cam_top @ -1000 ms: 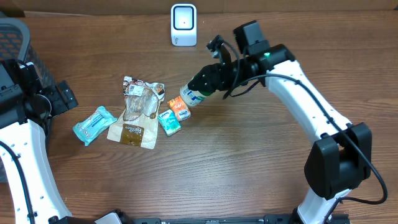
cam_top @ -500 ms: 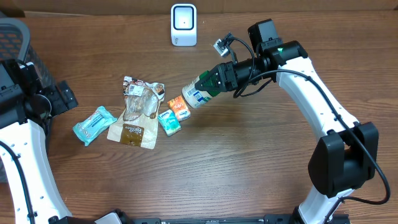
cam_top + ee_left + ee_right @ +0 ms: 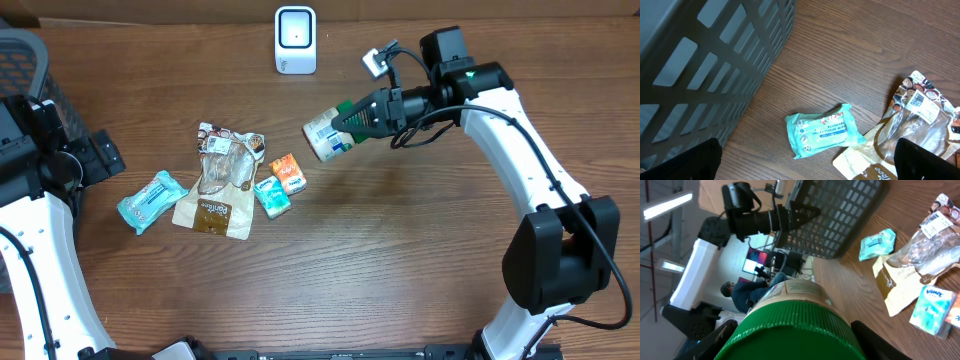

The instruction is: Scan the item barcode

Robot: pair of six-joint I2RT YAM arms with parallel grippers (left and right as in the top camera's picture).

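The right tool (image 3: 368,113) is clenched on a bottle (image 3: 327,136) near its green cap. It holds the bottle on its side in the air above the far middle of the surface (image 3: 400,260), base pointing left. A white scanner (image 3: 295,40) stands at the far edge, a little left of the bottle and apart from it. The left tool (image 3: 100,155) is released and empty at the far left, beside a dark basket (image 3: 25,60).

The scan could fail if the label's code faces away from the scanner window. Because the grip sits near one end, the bottle might also twist or slip and drop towards the small packets (image 3: 280,185) lying nearer and to the left.

The bottle is squat and round, with a ribbed green cap and a pale label printed in blue and green. No barcode can be made out.
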